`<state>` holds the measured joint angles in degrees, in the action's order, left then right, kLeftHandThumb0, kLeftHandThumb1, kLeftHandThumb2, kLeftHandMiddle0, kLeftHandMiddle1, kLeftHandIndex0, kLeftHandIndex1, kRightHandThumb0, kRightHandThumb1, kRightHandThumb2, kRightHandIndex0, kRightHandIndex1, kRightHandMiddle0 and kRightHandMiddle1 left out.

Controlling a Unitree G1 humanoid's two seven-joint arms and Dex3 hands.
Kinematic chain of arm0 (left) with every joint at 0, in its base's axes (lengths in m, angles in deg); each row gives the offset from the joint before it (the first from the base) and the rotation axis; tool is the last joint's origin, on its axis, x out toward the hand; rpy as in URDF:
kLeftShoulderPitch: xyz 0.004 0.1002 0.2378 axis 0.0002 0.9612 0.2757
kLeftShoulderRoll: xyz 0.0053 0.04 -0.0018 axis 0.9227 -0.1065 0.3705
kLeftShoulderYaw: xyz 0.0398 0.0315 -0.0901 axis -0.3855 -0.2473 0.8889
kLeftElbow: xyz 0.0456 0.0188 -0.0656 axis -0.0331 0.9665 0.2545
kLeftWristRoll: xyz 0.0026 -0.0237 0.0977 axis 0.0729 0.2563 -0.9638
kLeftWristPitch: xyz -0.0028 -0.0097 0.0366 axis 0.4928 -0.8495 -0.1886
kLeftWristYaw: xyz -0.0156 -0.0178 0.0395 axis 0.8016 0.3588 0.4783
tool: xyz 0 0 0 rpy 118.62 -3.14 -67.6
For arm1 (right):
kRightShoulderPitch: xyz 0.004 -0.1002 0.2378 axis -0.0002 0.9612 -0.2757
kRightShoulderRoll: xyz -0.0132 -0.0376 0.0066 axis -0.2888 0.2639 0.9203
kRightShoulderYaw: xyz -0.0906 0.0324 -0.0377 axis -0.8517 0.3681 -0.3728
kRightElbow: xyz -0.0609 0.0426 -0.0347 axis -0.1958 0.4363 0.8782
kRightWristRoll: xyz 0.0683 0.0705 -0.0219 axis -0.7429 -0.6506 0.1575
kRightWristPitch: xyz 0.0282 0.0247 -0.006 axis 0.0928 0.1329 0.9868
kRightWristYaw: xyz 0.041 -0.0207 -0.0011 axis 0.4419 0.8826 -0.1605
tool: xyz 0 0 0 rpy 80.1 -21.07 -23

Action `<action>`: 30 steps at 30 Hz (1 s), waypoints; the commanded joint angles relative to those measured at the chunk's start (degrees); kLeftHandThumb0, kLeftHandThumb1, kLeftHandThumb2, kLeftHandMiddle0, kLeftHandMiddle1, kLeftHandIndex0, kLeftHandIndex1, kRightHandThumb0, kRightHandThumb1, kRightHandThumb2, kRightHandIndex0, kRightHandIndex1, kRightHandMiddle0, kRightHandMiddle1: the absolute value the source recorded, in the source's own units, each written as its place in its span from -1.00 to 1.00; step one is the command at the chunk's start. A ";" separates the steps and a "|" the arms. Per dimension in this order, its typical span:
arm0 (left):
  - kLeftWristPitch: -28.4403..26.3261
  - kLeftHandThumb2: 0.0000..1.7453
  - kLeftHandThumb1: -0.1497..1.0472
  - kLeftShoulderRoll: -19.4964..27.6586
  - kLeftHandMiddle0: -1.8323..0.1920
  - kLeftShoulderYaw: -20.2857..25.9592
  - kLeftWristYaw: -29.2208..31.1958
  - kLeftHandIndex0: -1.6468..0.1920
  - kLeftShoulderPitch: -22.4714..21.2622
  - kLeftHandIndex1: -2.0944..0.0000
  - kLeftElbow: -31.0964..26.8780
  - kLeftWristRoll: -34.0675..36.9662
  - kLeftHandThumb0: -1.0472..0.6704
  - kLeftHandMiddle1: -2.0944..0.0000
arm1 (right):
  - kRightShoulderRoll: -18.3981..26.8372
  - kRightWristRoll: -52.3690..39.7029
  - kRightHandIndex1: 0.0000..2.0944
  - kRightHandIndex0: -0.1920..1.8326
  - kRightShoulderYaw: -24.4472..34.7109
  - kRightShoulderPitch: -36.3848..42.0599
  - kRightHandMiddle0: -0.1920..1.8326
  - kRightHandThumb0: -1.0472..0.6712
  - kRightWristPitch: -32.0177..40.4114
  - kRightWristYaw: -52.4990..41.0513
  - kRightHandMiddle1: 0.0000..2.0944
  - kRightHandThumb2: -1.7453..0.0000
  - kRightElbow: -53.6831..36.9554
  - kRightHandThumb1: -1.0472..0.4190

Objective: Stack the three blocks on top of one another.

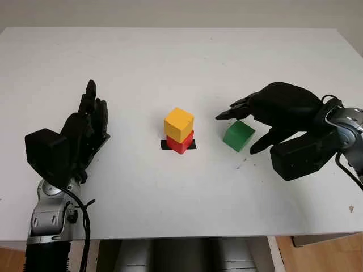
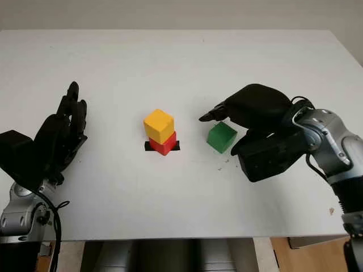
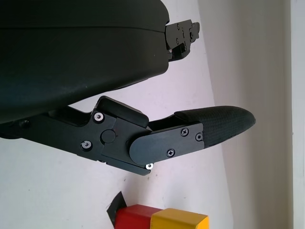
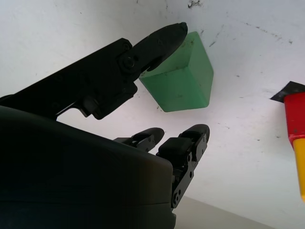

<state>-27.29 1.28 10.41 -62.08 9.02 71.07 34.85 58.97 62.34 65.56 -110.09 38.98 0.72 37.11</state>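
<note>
Right hand point(image 1: 249, 122) straddles green block point(image 1: 238, 135) right of yellow block point(image 1: 178, 124) on red block point(image 1: 180, 143), not yet pinching: square fingers on opposite faces before closing; left hand point(image 1: 85, 127) open, parked far left.

Black hands point(image 1: 283, 116), silver forearms point(image 1: 50, 212)

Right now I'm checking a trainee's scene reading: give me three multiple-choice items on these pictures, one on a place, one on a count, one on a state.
1. Where is the yellow block?
A on the red block
B beside the green block
C in the left hand

2. How many blocks are stacked?
A none
B two
C three

3. The right hand is:
A parked far off
B lifting the red block
C around the green block, which is on the table

Answers: A, yellow sits on red; B, green stands apart; C, fingers flank the green block. The left hand is open at the left.
</note>
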 commanded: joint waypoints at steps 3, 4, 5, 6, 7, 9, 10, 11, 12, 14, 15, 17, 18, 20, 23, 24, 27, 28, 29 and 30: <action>-0.50 -0.23 1.00 0.96 1.00 -0.81 0.15 1.00 1.09 1.00 -1.45 -0.84 -0.78 1.00 | -0.23 1.80 -0.95 -0.30 -0.70 -1.14 -0.24 -0.44 -0.85 2.62 -0.95 0.92 1.67 -0.65; -0.60 -0.23 1.00 1.03 1.00 -0.83 0.25 1.00 1.07 1.00 -1.50 -0.82 -0.78 1.00 | -0.25 2.08 -0.96 -0.30 -0.79 -1.28 -0.23 -0.43 -1.04 3.11 -0.94 0.92 2.15 -0.66; -0.67 -0.23 1.00 1.07 1.00 -0.83 0.32 1.00 1.05 1.00 -1.51 -0.77 -0.77 1.00 | -0.26 2.24 -0.96 -0.30 -0.87 -1.40 -0.23 -0.42 -1.18 3.44 -0.94 0.92 2.52 -0.66; -0.49 -0.23 1.00 1.01 1.00 -0.76 0.37 1.00 0.98 1.00 -1.33 -0.66 -0.77 1.00 | -0.13 2.71 -0.96 -0.30 -1.02 -1.53 -0.23 -0.42 -1.33 3.96 -0.94 0.92 2.85 -0.67; -0.44 -0.23 1.00 0.91 1.00 -0.70 0.31 1.00 0.93 1.00 -1.22 -0.61 -0.76 1.00 | 0.02 3.30 -0.95 -0.30 -1.21 -1.67 -0.22 -0.42 -1.34 4.36 -0.94 0.93 3.03 -0.67; -0.11 -0.24 1.00 0.86 1.00 -0.72 0.21 1.00 0.87 1.00 -0.91 -0.76 -0.76 1.00 | 0.23 4.30 -0.95 -0.29 -1.55 -1.92 -0.21 -0.42 -1.75 5.55 -0.93 0.93 3.70 -0.67; -0.15 -0.24 1.00 0.86 1.00 -0.80 0.14 1.00 0.86 1.00 -0.90 -0.89 -0.76 1.00 | 0.29 4.71 -0.95 -0.28 -1.68 -2.02 -0.20 -0.42 -2.03 6.20 -0.93 0.93 4.07 -0.67; 0.01 -0.24 1.00 0.88 1.00 -0.88 0.04 1.00 0.85 1.00 -0.81 -1.11 -0.76 1.00 | 0.29 5.07 -0.94 -0.27 -1.79 -2.15 -0.19 -0.42 -2.56 7.10 -0.92 0.93 4.67 -0.67; -0.09 -0.24 1.00 0.86 1.00 -0.93 -0.04 1.00 0.88 1.00 -0.88 -1.23 -0.76 1.00 | 0.29 5.42 -0.94 -0.26 -1.91 -2.27 -0.17 -0.42 -2.90 7.75 -0.92 0.93 5.11 -0.67; -0.05 -0.24 1.00 0.75 1.00 -0.87 -0.18 1.00 0.92 1.00 -0.82 -1.32 -0.75 1.00 | 0.36 6.09 -0.93 -0.25 -2.23 -2.58 -0.15 -0.41 -3.67 9.00 -0.91 0.93 5.97 -0.68; -0.05 -0.24 1.00 0.72 1.00 -0.84 -0.20 1.00 0.93 1.00 -0.80 -1.32 -0.75 1.00 | 0.37 6.29 -0.93 -0.25 -2.35 -2.69 -0.14 -0.41 -3.85 9.43 -0.90 0.93 6.32 -0.68; -0.06 -0.24 1.00 0.74 1.00 -0.78 -0.09 1.00 0.91 1.00 -0.73 -1.20 -0.75 1.00 | 0.37 6.54 -0.93 -0.24 -2.47 -2.88 -0.11 -0.39 -4.03 9.85 -0.89 0.94 6.69 -0.68; 0.02 -0.24 1.00 0.79 1.00 -0.79 -0.04 1.00 0.91 1.00 -0.71 -1.21 -0.75 1.00 | 0.34 6.57 -0.93 -0.24 -2.50 -2.98 -0.09 -0.38 -4.30 10.17 -0.88 0.94 6.99 -0.68; 0.08 -0.24 1.00 0.84 1.00 -0.81 -0.01 1.00 0.91 1.00 -0.71 -1.26 -0.74 1.00 | 0.26 6.62 -0.92 -0.23 -2.54 -3.16 -0.07 -0.38 -4.97 10.95 -0.87 0.94 7.71 -0.68; -0.31 -0.24 1.00 0.78 1.00 -0.94 -0.14 1.00 0.92 1.00 -1.11 -1.36 -0.74 1.00 | 0.06 7.11 -0.92 -0.21 -2.74 -3.47 0.00 -0.36 -6.23 13.02 -0.83 0.93 9.16 -0.68; -0.18 -0.24 1.00 0.79 1.00 -0.96 -0.16 1.00 0.91 1.00 -1.07 -1.42 -0.75 1.00 | 0.01 7.25 -0.92 -0.20 -2.81 -3.54 0.03 -0.36 -6.43 13.45 -0.81 0.93 9.47 -0.69; 0.14 -0.24 1.00 0.91 1.00 -1.02 0.02 1.00 0.87 1.00 -0.81 -1.50 -0.75 1.00 | -0.05 6.79 -0.91 -0.19 -2.78 -3.51 0.07 -0.34 -7.46 14.17 -0.77 0.93 10.32 -0.71; 0.19 -0.24 1.00 0.91 1.00 -1.04 -0.06 1.00 0.85 1.00 -0.72 -1.61 -0.75 1.00 | -0.01 6.52 -0.91 -0.18 -2.70 -3.41 0.08 -0.33 -7.92 14.36 -0.75 0.93 10.58 -0.73; 0.24 -0.25 1.00 0.87 1.00 -1.09 -0.21 1.00 0.82 1.00 -0.66 -1.77 -0.75 1.00 | 0.03 6.37 -0.91 -0.18 -2.64 -3.34 0.04 -0.32 -8.39 14.68 -0.65 0.93 10.84 -0.74; 0.17 -0.25 1.00 0.82 1.00 -1.17 -0.34 1.00 0.78 1.00 -0.64 -1.94 -0.75 1.00 | 0.02 6.32 -0.92 -0.17 -2.59 -3.30 -0.03 -0.31 -8.87 15.21 -0.46 0.93 11.20 -0.75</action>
<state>-27.72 1.47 9.59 -62.28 9.37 70.95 33.31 58.79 69.20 63.23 -112.72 30.94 15.25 48.06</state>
